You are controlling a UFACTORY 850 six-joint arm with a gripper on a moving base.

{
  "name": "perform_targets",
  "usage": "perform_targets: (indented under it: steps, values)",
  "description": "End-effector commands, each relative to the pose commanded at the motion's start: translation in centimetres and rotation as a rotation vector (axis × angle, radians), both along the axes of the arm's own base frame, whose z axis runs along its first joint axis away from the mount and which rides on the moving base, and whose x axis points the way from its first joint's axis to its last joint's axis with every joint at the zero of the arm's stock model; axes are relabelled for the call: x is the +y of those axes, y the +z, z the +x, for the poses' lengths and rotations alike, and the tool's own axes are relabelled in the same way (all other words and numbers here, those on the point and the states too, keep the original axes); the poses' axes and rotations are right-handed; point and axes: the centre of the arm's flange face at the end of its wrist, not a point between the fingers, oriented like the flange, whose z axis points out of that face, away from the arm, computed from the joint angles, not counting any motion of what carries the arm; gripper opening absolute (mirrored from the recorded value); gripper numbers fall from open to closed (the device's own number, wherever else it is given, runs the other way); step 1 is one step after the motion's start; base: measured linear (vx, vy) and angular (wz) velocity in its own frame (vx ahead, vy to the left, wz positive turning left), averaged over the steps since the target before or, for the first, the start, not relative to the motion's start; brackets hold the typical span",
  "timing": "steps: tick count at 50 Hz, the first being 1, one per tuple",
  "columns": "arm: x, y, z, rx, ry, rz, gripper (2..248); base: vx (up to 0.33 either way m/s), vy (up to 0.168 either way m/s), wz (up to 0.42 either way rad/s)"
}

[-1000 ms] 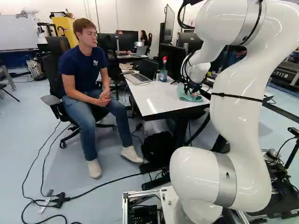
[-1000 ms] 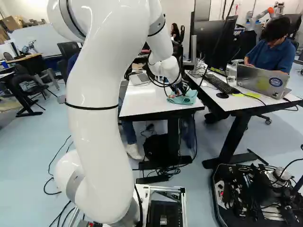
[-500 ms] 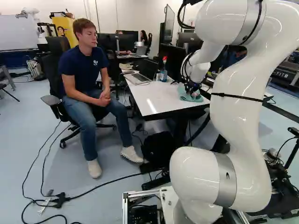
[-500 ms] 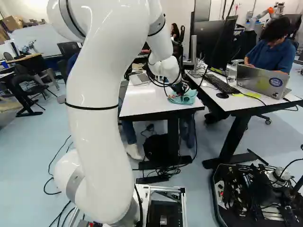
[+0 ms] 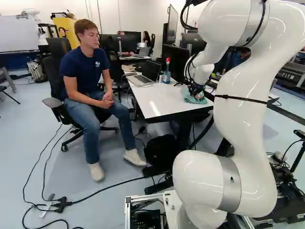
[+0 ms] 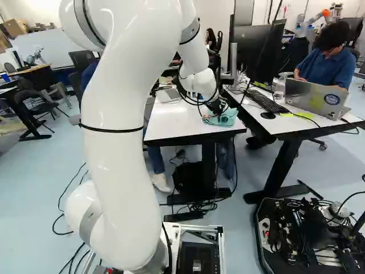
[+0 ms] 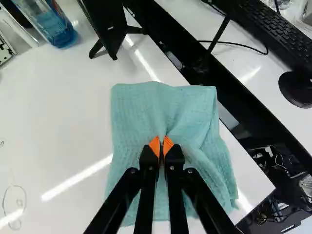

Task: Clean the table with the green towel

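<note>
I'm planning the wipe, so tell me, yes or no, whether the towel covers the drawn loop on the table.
No, the loop shows on bare tabletop, apart from the towel.

Left base view: your arm [image 5: 243, 109] runs off the top and right edges and hides part of the scene behind it. In both base views your claw's [image 5: 195, 90] fingertips are too small for you to make out. Wrist view: your claw [image 7: 162, 146] covers part of the towel [image 7: 134, 109]; the fold between the pads is partly hidden from you. Bottle [image 7: 61, 34], monitor stand [image 7: 109, 24], keyboard [image 7: 280, 36] and laptop [image 7: 5, 51] cut off by the frame. Marks on the desk [image 7: 63, 122]: too faint to read.
</note>
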Motion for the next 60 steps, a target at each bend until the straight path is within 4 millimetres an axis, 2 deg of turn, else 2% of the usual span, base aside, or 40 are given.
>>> perform_targets:
  steps: [35, 60]
  values:
    - [0.0, -0.3, 0.1, 0.005, 0.000, 0.002, 32, 0.000, 0.000, 0.000]
    - [0.2, 2.5, -0.6, -0.035, 0.000, -0.014, 32, 0.000, 0.000, 0.000]
